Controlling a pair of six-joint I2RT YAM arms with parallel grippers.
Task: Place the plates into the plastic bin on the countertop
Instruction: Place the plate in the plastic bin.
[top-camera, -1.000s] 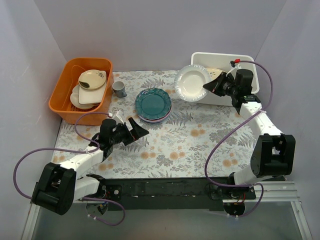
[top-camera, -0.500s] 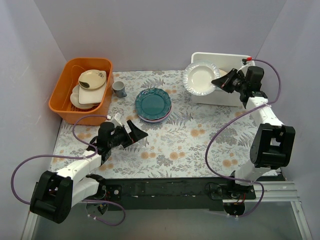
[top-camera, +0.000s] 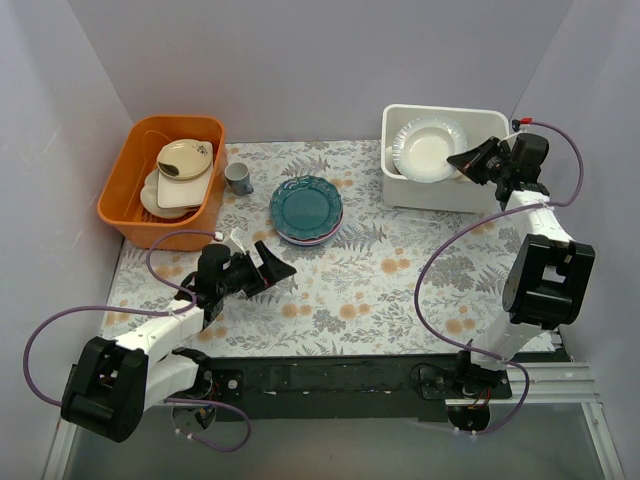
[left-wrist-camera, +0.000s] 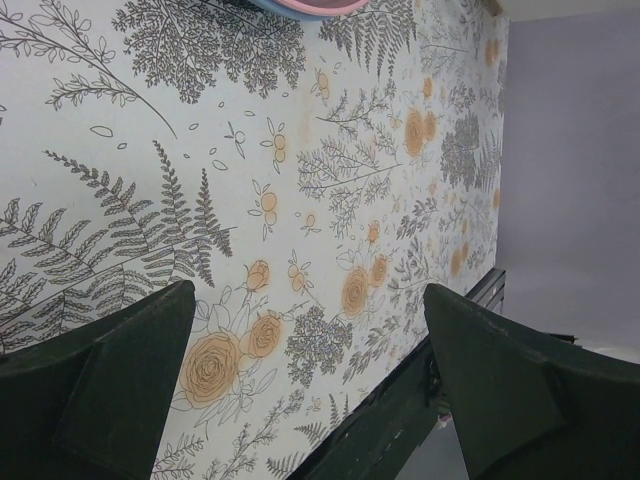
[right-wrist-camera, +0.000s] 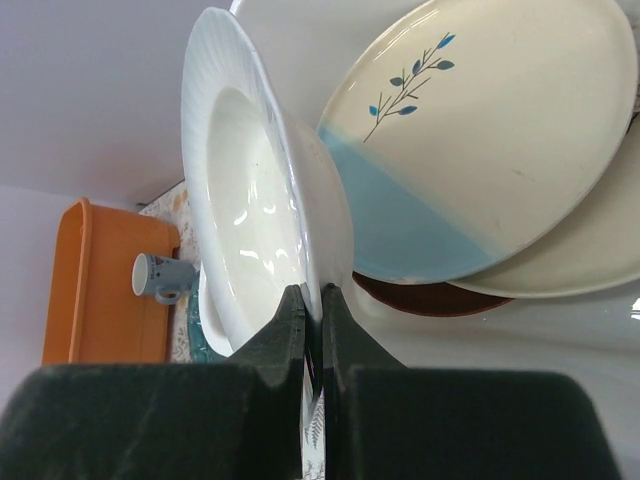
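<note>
My right gripper (top-camera: 466, 162) (right-wrist-camera: 313, 300) is shut on the rim of a white plate (top-camera: 430, 150) (right-wrist-camera: 250, 220) and holds it tilted over the white plastic bin (top-camera: 400, 190). Inside the bin lie a cream-and-blue plate with a leaf sprig (right-wrist-camera: 480, 150) and other plates beneath it. A stack topped by a teal scalloped plate (top-camera: 306, 207) sits mid-countertop. My left gripper (top-camera: 278, 268) (left-wrist-camera: 305, 400) is open and empty, low over the floral countertop (left-wrist-camera: 300, 200) below that stack.
An orange tub (top-camera: 160, 215) with beige dishes (top-camera: 183, 160) stands at the back left. A small grey cup (top-camera: 238, 178) stands between it and the plate stack. Grey walls close in the sides and back.
My right gripper has carried the pale plate rightward from in front of the bin's left edge to over the bin. The left arm has barely shifted.
</note>
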